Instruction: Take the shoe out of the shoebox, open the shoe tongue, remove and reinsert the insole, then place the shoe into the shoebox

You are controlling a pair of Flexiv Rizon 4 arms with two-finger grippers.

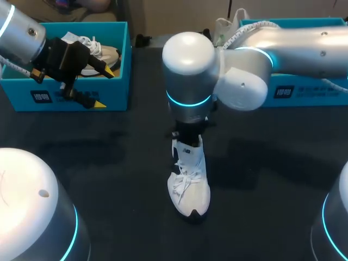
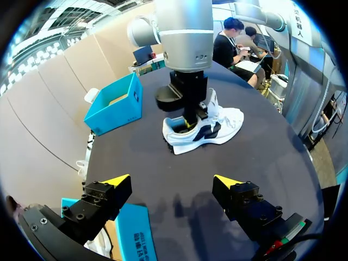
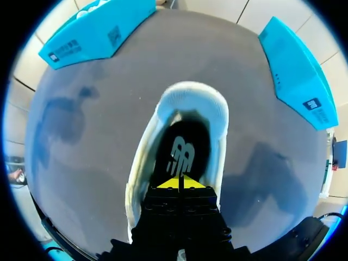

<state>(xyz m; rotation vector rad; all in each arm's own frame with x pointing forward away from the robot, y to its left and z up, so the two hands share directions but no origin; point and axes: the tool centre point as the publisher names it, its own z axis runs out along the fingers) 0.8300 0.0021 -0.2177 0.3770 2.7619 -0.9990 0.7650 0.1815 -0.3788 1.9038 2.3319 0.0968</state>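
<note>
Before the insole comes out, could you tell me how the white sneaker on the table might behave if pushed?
The white sneaker probably slides or tips sideways: it stands narrow on its sole on the table. Its upper and laces look soft, so likely floppy and light.

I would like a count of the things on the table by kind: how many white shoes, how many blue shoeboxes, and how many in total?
White shoes: 2 (shoe on the table; shoe in the left shoebox)
Blue shoeboxes: 2 (left shoebox; right shoebox)
Total: 4
</note>
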